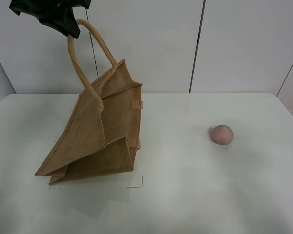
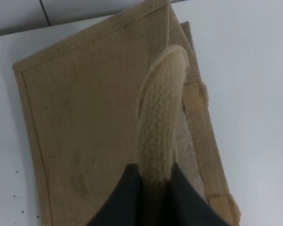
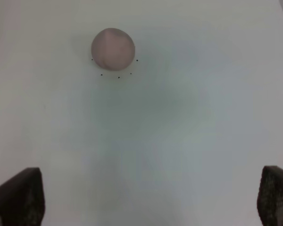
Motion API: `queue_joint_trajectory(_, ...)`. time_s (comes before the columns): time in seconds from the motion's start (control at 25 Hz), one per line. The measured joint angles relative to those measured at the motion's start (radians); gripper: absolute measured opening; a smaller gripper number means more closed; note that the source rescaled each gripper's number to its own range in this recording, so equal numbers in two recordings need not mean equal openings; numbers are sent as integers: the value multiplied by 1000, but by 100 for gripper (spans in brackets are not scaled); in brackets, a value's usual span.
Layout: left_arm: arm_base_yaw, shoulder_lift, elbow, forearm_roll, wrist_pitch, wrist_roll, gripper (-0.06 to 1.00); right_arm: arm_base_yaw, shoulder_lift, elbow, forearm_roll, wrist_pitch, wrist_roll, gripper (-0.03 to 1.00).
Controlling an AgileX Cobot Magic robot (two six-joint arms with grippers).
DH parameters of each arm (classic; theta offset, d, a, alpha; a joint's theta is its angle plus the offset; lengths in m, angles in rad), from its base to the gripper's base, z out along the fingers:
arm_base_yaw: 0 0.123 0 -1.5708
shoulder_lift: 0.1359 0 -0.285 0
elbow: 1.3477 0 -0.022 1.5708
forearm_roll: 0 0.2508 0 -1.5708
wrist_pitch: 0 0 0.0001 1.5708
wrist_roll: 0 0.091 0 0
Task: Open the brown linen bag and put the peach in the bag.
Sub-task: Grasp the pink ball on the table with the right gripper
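Note:
The brown linen bag point(image 1: 100, 134) stands tilted on the white table at the left, pulled up by one beige handle point(image 1: 80, 53). My left gripper point(image 1: 68, 24) is shut on that handle high above the bag. In the left wrist view the handle point(image 2: 160, 122) runs into the dark fingers point(image 2: 127, 202), with the bag's side point(image 2: 80, 117) below. The peach point(image 1: 221, 134) lies alone on the table at the right. In the right wrist view the peach point(image 3: 112, 48) lies ahead of my right gripper point(image 3: 146, 197), whose fingertips point(image 3: 19, 195) stand wide apart and empty.
A small black corner mark point(image 1: 138, 184) is on the table by the bag's front corner. A white panelled wall point(image 1: 195, 44) stands behind the table.

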Motion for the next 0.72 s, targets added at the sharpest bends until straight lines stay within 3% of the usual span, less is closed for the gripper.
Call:
queue_joint_trajectory(0.48, 0, 0, 0, 2, 0, 0, 0, 0, 1022, -463, 34, -28, -20, 100)
queue_joint_trajectory(0.72, 0, 0, 0, 2, 0, 0, 0, 0, 1375, -724, 35, -26, -54, 100)
